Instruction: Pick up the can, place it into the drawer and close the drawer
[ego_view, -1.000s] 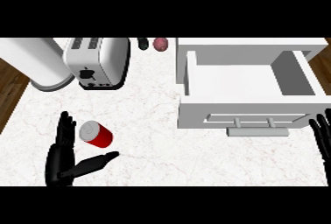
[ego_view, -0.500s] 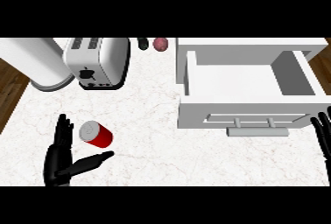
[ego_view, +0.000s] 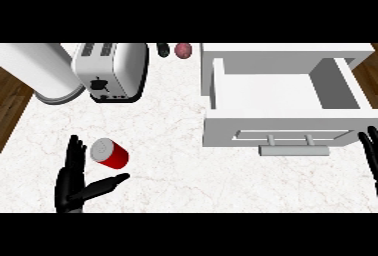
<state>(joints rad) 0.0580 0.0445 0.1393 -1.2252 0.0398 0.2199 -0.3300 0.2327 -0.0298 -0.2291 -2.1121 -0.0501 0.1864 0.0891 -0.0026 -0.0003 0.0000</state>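
Observation:
A red can with a grey lid stands upright on the white marble counter at the lower left. My left hand is open right beside it, fingers straight up along the can's left side and thumb spread out below it. The white drawer stands pulled open at the right, its inside bare, with a grey handle on its front. Only the straight fingers of my right hand show at the right edge, just right of the drawer's front.
A white toaster stands at the back left with a large white cylinder to its left. A small reddish object and a dark one sit at the back edge. Dark wood floor shows past the counter's left side.
My left hand has slipped slightly down while staying beside the can. The can, the drawer and my right hand have barely moved.

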